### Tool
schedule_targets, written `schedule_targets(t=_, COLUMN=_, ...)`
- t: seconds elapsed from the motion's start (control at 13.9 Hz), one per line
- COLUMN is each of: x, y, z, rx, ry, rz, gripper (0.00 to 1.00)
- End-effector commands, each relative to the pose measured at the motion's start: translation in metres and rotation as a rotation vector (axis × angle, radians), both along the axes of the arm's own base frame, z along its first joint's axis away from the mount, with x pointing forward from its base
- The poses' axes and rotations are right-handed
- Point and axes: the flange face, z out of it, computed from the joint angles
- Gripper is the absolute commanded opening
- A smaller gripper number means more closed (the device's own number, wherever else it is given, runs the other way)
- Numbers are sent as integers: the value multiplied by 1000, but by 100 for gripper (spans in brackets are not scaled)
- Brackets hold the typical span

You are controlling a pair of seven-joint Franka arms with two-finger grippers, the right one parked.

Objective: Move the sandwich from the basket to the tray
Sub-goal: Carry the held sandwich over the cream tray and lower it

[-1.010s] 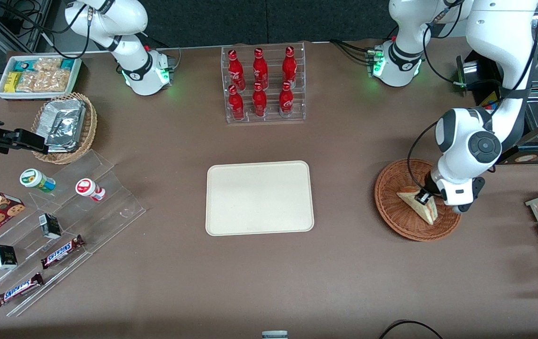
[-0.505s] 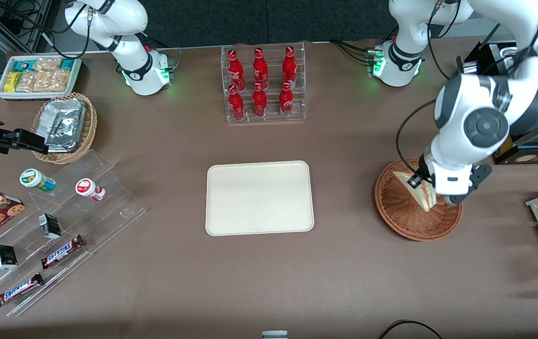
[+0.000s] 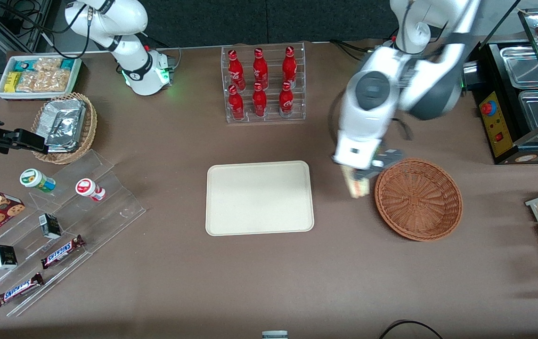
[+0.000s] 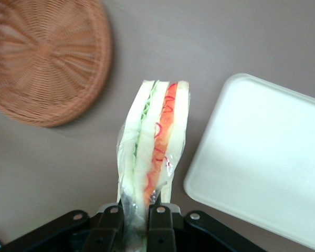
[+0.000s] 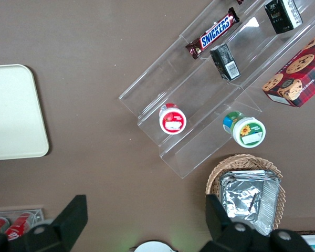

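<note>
Gripper (image 4: 135, 212) clamped on sandwich (image 4: 153, 137), held in the air above the counter (image 3: 344, 263), between basket (image 3: 418, 199) and tray (image 3: 259, 197). Basket holds nothing. Lift-out done; carry to tray and release remain.

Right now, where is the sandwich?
The sandwich is clamped in the left hand, hanging in the air above bare table between the basket and the tray.
</note>
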Motion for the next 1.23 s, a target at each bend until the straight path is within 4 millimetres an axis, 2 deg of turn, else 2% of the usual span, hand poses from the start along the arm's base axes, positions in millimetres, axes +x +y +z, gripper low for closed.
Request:
schedule_targets(t=0.0, x=-10, y=-66, z=-28, rx=-20, ry=6, rz=-84, gripper=0)
schedule_targets(t=0.07, x=-16, y=-90, z=-40, rx=-37, ry=-18, rz=-120, gripper=0)
schedule_targets(t=0.22, x=-21, y=-116, z=-72, rx=-64, ry=-37, rz=-170, gripper=0)
schedule_targets(t=0.36, x=-41, y=-150, z=-117, rx=-74, ry=-46, rz=-229, gripper=0)
schedule_targets(t=0.51, x=-30, y=-162, z=-143, rx=-94, ry=-74, rz=-231, gripper=0)
schedule_targets(t=0.65, x=-27, y=-164, z=-164, rx=-69, ry=-73, rz=-239, gripper=0)
schedule_targets(t=1.01, x=-25, y=-167, z=-184, rx=-82, ry=-86, rz=-244, gripper=0)
schedule_targets(t=1.15, x=-24, y=-167, z=-182, rx=-84, ry=-87, rz=-243, gripper=0)
